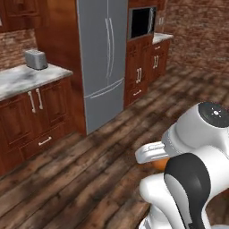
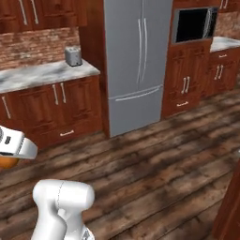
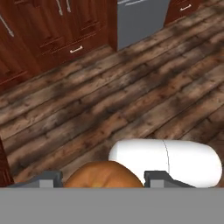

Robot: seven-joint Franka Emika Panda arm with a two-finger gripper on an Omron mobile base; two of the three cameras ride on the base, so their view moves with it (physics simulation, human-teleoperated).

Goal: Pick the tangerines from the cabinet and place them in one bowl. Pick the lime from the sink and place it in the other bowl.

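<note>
Tool [image 3: 103, 178] is clenched on one tangerine [image 3: 103, 175]; in the hand view the orange fruit sits between the two dark fingertips [image 3: 48, 178], low in frame, above the wood floor [image 3: 131, 96]. Left base view shows a sliver of the same tangerine [image 1: 160, 163] tucked under the white hand, arm folded in close to the base. Right base view catches it at the far left edge [image 2: 7, 162], under the white wrist.

Judging from the scene, this looks like the carry leg: fruit in hand, base facing the fridge [image 2: 136, 61] and a tabletop [image 2: 44, 75] with a toaster [image 2: 73, 56]. Can't see either bowl, the sink, the lime or the second tangerine from here.

Risks: round fruit, grip looks like it's only on the sides, so a jolt or quick turn of the base could roll it out onto the floor. Also wrong-bowl risk at the drop: must go in the pale one, not the brown one. Releasing from too high could bounce it out.
</note>
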